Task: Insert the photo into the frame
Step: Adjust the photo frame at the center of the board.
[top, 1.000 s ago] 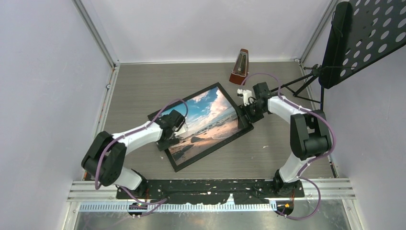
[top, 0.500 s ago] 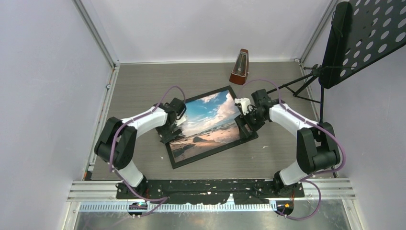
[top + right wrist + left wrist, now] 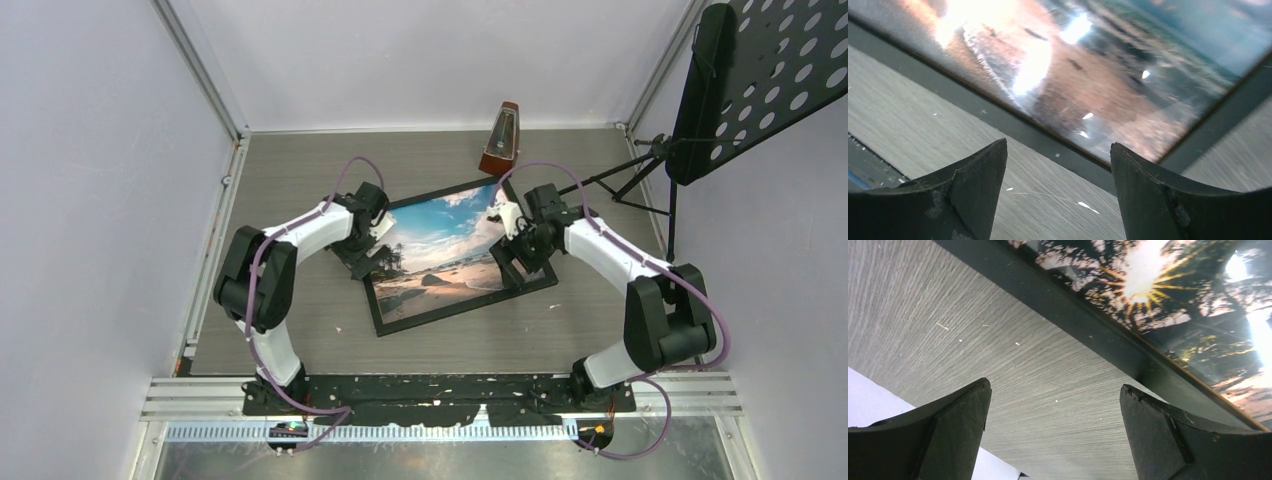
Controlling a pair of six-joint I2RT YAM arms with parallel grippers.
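Photo (image 3: 445, 250) sits in frame (image 3: 466, 306) at table (image 3: 290, 170) centre; left claw (image 3: 1054, 385), right claw (image 3: 1058, 144) both spread, empty: lift straight up, don't nudge it.

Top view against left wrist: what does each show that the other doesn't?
Only the top view: the whole frame lying flat with the photo face up, the left arm and right arm at its two ends, a metronome behind it and a music stand at right. Only the left wrist: the left jaws wide open, holding nothing, over bare table beside the frame's black border, with palm detail in the photo. Both: frame, photo, table.
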